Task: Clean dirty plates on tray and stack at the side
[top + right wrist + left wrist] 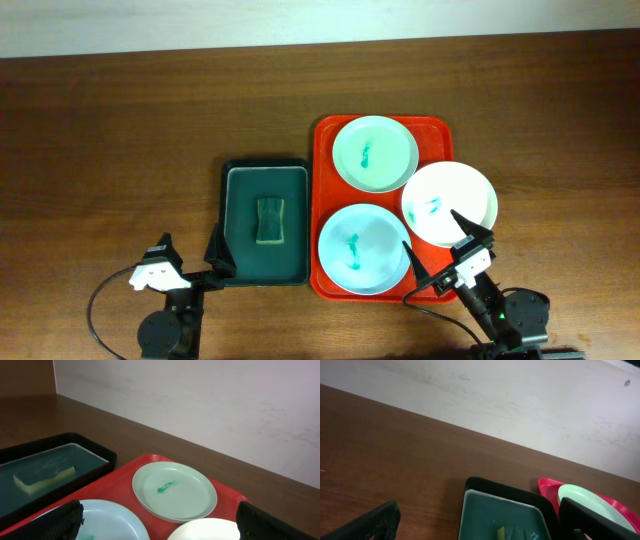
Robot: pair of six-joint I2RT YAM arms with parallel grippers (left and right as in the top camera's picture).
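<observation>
A red tray holds three plates, each with a teal smear: a mint green plate at the back, a white plate overhanging the right rim, and a pale blue plate at the front. My right gripper is open and empty, raised above the tray's front right, between the blue and white plates. My left gripper is open and empty at the front left of the dark green tray. In the right wrist view the mint plate, blue plate and white plate lie ahead of the open fingers.
A dark green tray with a sponge stands left of the red tray; it also shows in the left wrist view. Bare brown table lies to the left, right and back. A pale wall runs behind the table.
</observation>
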